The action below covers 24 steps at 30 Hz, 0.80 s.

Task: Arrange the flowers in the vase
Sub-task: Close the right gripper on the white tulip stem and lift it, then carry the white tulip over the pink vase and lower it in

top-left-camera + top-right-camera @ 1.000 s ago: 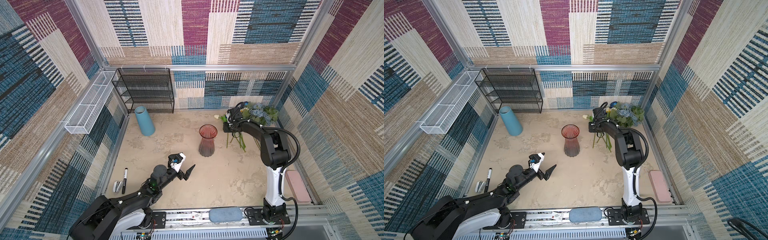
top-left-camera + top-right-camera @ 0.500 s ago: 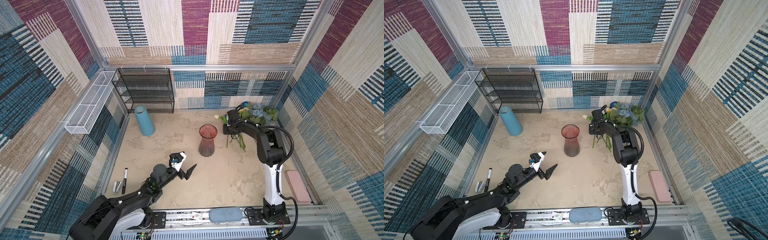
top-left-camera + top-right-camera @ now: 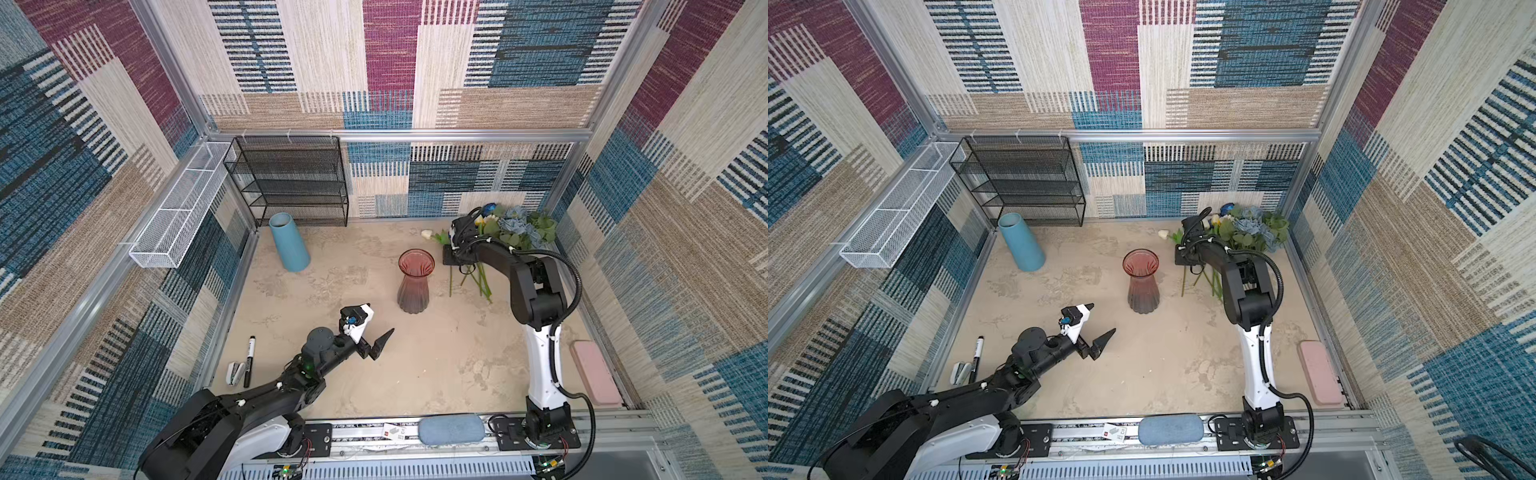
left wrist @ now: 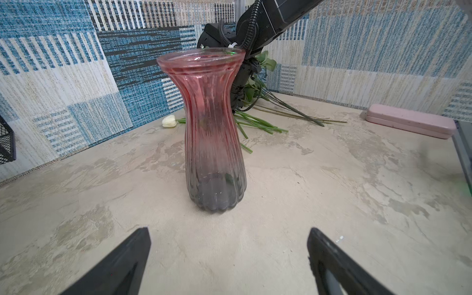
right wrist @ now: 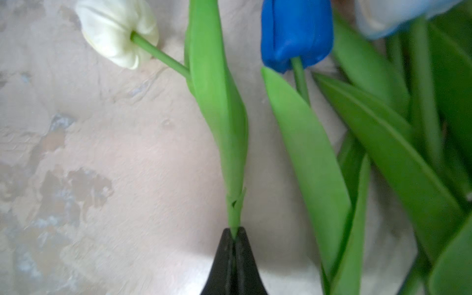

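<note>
The vase (image 3: 415,286) (image 3: 1142,282) is ribbed pink glass shading to grey; it stands upright mid-table with nothing in it. In the left wrist view the vase (image 4: 214,132) stands straight ahead of my left gripper (image 4: 228,232) (image 3: 376,330), which is open and a short way from it. The flowers (image 3: 519,228) (image 3: 1254,232) lie heaped in the far right corner. My right gripper (image 5: 233,233) (image 3: 452,257) is down at that heap, shut on the green stem of the white tulip (image 5: 117,30) (image 3: 427,234). A blue tulip (image 5: 296,33) lies beside it.
A blue tube (image 3: 289,243) stands at the back left before a black wire shelf (image 3: 291,183). On the left wall hangs a white wire basket (image 3: 178,212). A marker (image 3: 250,361) and stapler (image 3: 235,373) lie front left, and a pink case (image 3: 594,374) front right.
My right gripper has closed onto the white tulip's stem. The left arm has barely moved and its jaws stay wide.
</note>
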Each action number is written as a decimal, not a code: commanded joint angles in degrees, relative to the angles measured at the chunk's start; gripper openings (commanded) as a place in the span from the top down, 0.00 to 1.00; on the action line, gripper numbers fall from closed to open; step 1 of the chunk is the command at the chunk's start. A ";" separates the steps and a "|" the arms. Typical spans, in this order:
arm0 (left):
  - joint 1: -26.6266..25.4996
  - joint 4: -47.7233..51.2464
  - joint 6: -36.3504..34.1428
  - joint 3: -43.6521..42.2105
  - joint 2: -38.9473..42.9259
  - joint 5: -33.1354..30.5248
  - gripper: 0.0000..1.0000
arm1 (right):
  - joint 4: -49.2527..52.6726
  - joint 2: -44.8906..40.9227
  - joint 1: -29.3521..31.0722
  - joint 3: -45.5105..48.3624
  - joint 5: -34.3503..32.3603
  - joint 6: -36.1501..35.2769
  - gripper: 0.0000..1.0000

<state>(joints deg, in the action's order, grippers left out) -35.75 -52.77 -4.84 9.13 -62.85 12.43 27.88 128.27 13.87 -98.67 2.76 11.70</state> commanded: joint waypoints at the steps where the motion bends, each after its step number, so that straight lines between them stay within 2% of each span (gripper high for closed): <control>1: -0.02 -2.03 0.56 0.10 0.30 3.54 0.01 | -2.91 -5.78 0.28 2.13 3.65 0.07 1.00; 5: 0.00 -4.05 0.10 -0.38 -0.24 5.15 0.01 | -10.39 -16.93 1.26 7.96 6.99 -0.20 1.00; 9: -0.02 -4.73 0.27 -0.69 -0.08 5.23 0.01 | -17.37 -27.77 2.70 13.33 7.50 0.00 1.00; 13: -0.11 -3.79 0.71 -0.69 0.77 5.51 0.01 | -26.54 -37.71 3.42 19.01 13.24 0.63 1.00; 18: -0.11 -3.92 0.27 -0.70 0.62 5.11 0.01 | -34.39 -45.99 6.36 23.75 15.36 -1.70 1.00; 24: -0.11 -4.85 0.31 -0.51 -0.61 5.76 0.01 | -46.93 -52.35 7.93 30.85 22.14 -1.45 1.00</control>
<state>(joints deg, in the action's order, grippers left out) -35.79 -54.72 -4.86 8.47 -63.09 16.93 -8.34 77.65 21.41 -70.30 19.77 10.20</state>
